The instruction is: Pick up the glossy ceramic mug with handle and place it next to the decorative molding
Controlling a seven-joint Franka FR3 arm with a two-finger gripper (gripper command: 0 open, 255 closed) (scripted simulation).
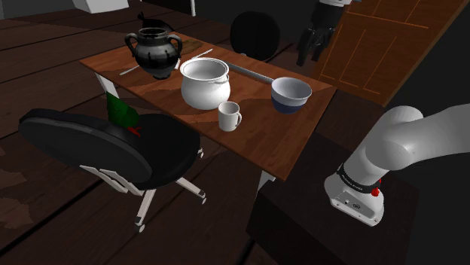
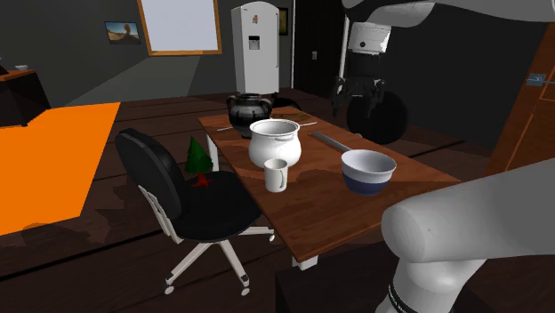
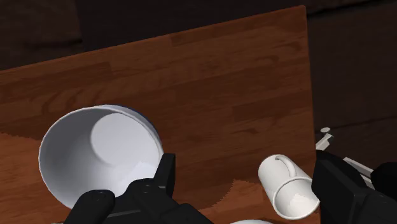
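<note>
Approach is the step in hand, to my judgement: the gripper [image 1: 312, 51] hangs high above the far side of the desk [image 1: 297, 132], its fingers [image 3: 159, 191] standing apart and clasping nothing. The white mug [image 1: 229, 117] stands upright near the desk edge that faces the office chair [image 1: 113, 147]. It is just beside the big white pot [image 1: 204, 83] and apart from the blue-and-white bowl [image 1: 291, 92]. In the wrist view it lies ahead of the gripper, closer to one finger than the other. To do this well, the hand should first be centred over the mug. It should then come straight down with the fingers wide, one on each side of the body rather than across the handle, which points toward the shoulder view's right. The pot is close, so the finger on that side could knock it. The long grey strip [image 1: 252, 73] lying between pot and bowl looks to be the molding. The bare desk beside it is narrow, which matters for the placing.
</note>
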